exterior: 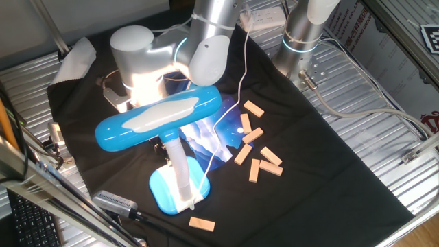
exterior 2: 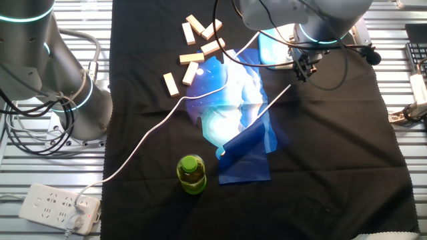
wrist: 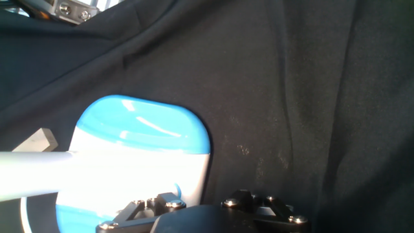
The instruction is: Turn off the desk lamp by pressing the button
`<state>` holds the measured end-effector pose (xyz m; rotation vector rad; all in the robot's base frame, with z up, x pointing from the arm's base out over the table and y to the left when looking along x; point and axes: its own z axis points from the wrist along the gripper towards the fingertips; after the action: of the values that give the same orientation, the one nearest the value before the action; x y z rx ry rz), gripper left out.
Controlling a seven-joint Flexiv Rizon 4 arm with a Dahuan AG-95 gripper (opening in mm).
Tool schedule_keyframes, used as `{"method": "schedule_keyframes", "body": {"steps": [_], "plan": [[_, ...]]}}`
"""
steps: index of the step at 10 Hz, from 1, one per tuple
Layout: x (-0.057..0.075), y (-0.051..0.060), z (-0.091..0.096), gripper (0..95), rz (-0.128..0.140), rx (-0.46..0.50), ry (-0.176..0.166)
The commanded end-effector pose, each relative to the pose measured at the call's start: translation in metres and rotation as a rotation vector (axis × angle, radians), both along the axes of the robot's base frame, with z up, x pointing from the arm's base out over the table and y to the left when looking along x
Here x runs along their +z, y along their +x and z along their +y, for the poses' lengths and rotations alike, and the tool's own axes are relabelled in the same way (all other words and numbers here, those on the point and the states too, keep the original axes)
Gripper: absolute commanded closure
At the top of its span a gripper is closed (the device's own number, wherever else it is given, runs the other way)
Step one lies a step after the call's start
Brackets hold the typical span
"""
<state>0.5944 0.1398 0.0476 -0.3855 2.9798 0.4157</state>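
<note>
The desk lamp has a long sky-blue head (exterior: 158, 121) with a white top panel, a white neck (exterior: 175, 162) and a rounded blue base (exterior: 177, 189). It is lit and throws a bright patch on the blue printed sheet. My gripper (exterior 2: 302, 67) hangs below the silver arm, close above the far side of the base (exterior 2: 272, 47). In one fixed view the lamp head hides it. In the hand view the base (wrist: 143, 144) lies just ahead and to the left of the hand's metal body (wrist: 200, 213). No fingertips show. I cannot make out the button.
Several wooden blocks (exterior: 255, 152) lie on the cloth right of the lamp. A white cord (exterior 2: 143, 140) runs to a power strip (exterior 2: 59, 204). A green bottle (exterior 2: 191, 174) stands near the cloth's edge. A second arm's base (exterior 2: 70, 100) stands beside the cloth.
</note>
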Motion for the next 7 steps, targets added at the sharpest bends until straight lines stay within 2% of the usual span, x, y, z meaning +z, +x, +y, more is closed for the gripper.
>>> {"method": "schedule_keyframes", "body": {"steps": [1, 7], "plan": [[0.0, 0.0015, 0.0005, 38.0, 0.005, 0.015, 0.002], [0.0, 0.0015, 0.0005, 38.0, 0.013, 0.007, 0.012]]}}
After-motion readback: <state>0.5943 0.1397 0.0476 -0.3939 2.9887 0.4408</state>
